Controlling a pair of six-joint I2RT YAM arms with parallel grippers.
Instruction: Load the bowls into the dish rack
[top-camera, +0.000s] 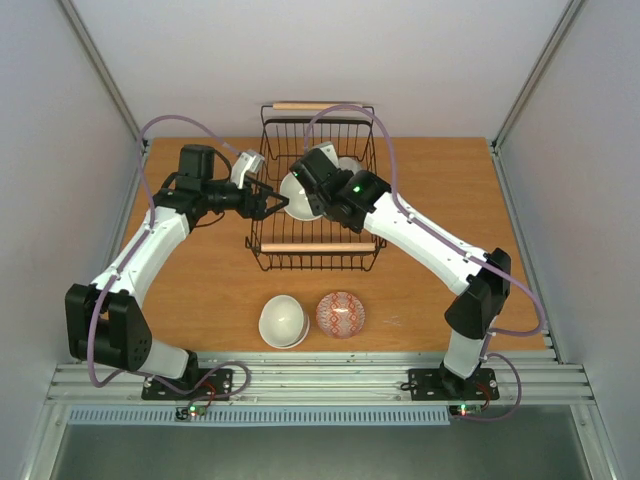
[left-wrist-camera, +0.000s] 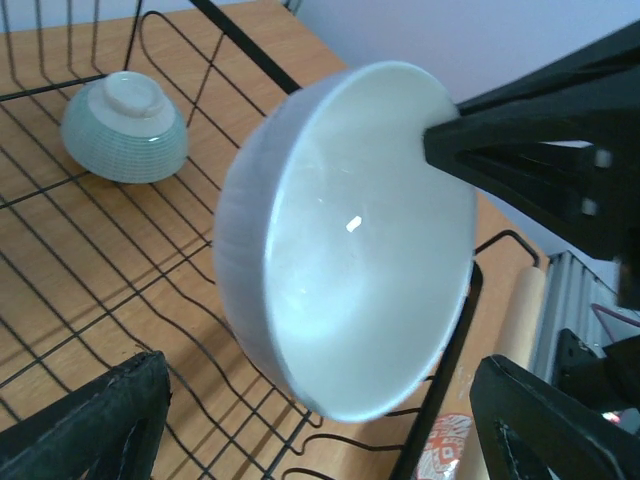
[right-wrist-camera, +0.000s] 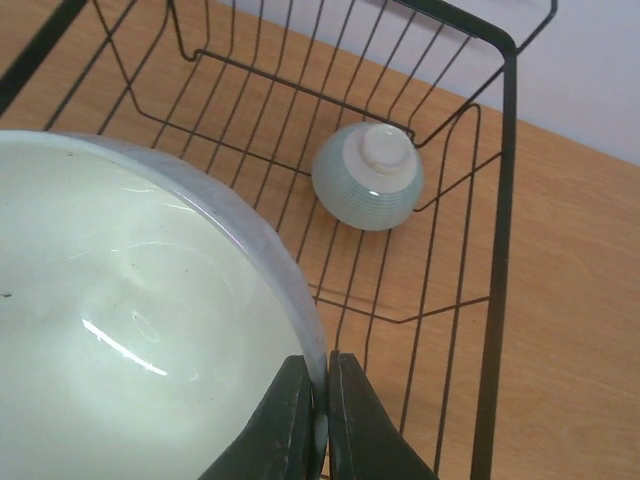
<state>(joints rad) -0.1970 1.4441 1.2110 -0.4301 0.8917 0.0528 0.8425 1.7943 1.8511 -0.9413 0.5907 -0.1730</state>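
The right end effector (right-wrist-camera: 320, 415) is pinched tight on the thin rim of a glossy white bowl (right-wrist-camera: 130, 330), one finger inside the lip and one outside. The bowl hangs tilted on edge within the outline of the dish rack (top-camera: 262, 150), its smooth glazed hollow turned towards the left arm. I cannot tell whether it touches the wire floor.

The left end effector (top-camera: 263, 200) sits just beside the rack's left wall, its black fingers (left-wrist-camera: 90, 420) spread wide with nothing between them.

The rack is a rectangular basket of thin black wire with a pale round wooden bar (top-camera: 310, 246) along the near edge and another along the far one. In its far right corner a pale green bowl (right-wrist-camera: 367, 177) lies upside down, finely ribbed on the outside, with a small plain foot ring on top.

On the wood-grain counter (top-camera: 200, 290), near the arm bases, a plain cream bowl (top-camera: 283, 320) and a red-patterned bowl (top-camera: 341, 314) stand side by side.
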